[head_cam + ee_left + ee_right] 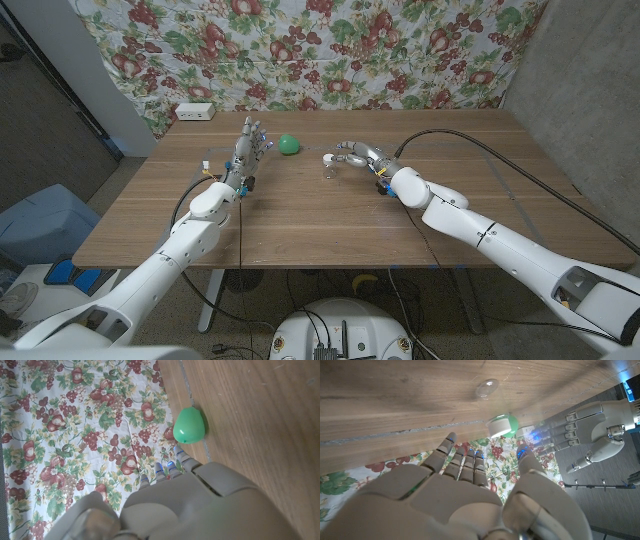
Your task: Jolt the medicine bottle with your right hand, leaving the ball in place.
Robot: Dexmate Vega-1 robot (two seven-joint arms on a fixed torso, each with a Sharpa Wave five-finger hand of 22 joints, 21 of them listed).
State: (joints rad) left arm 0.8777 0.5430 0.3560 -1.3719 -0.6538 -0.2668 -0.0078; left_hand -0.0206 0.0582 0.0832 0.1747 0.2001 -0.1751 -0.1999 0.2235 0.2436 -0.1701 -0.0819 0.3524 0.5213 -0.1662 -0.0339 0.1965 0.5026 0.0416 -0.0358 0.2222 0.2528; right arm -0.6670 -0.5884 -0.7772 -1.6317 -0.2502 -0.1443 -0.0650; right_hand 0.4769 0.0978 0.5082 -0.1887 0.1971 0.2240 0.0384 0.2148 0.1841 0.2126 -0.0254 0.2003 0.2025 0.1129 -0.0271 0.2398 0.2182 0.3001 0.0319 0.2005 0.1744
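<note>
Nearest to the camera, two white arms coming in from the bottom corners of the head view and reaching forward over the wooden bench (330, 225). On the left, left hand (246, 152) raised above the bench, fingers straight and a little apart, holding nothing. In the left wrist view, palm side of this hand (200, 505) low in the picture, fingertips just short of the green ball (189, 425). On the right, right hand (358, 155) turned toward the middle of the bench, fingers apart and somewhat curved, nothing held between them. In the right wrist view, same hand (465, 495) seen from the palm side, fingers spread, with the left hand (585, 430) standing further off.

Just beside the right fingertips, on the bench, a small clear bottle (329, 164); touching or a small gap, cannot tell. In the right wrist view its clear body and white cap are plainly visible. Further back and toward the left, green ball (289, 145) resting on the bench, near the left fingertips, apart from the bottle. At the far left corner, a white power strip (194, 112). Behind the bench, a cloth with fruit and flowers (330, 45) hanging as the back wall.
</note>
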